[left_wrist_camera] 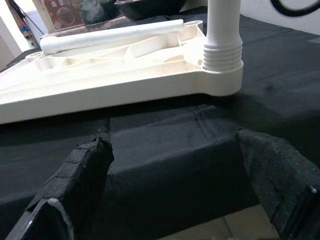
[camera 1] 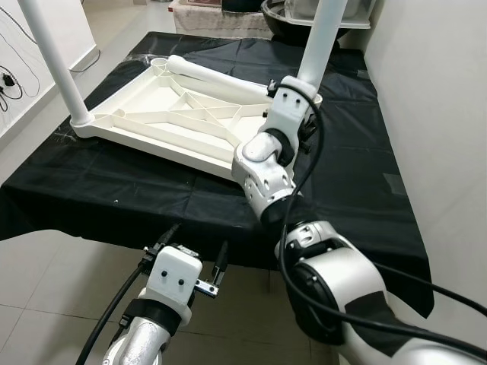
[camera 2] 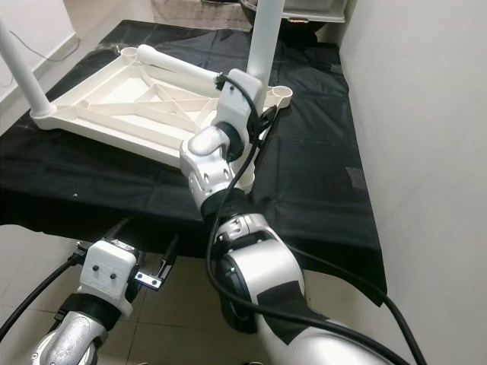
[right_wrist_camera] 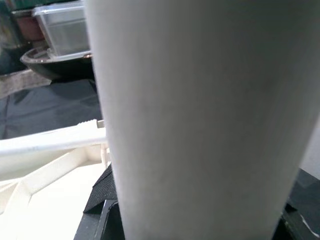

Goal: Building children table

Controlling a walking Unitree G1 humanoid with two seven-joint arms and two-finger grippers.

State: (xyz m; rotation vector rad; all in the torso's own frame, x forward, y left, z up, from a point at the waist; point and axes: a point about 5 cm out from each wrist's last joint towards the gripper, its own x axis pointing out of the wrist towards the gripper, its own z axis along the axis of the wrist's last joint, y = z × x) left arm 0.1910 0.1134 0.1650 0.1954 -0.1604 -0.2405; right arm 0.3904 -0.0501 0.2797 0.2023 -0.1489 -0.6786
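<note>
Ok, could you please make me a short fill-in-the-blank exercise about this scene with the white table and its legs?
1. The white tabletop lies upside down on a ______ cloth.
2. The right gripper is at the upright leg on the robot's ______ side.
3. One loose leg lies ______ on the tabletop.
4. The left gripper is at the table edge with its fingers ______.

Missing words: black; right; flat; open

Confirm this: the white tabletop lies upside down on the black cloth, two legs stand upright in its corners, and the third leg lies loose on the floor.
One detail is wrong. The third leg lies across the upturned tabletop, not on the floor, as the left eye view shows. The rest holds: the tabletop rests upside down on the black cloth, with one upright leg at the left corner and another that the right end effector is at.
</note>
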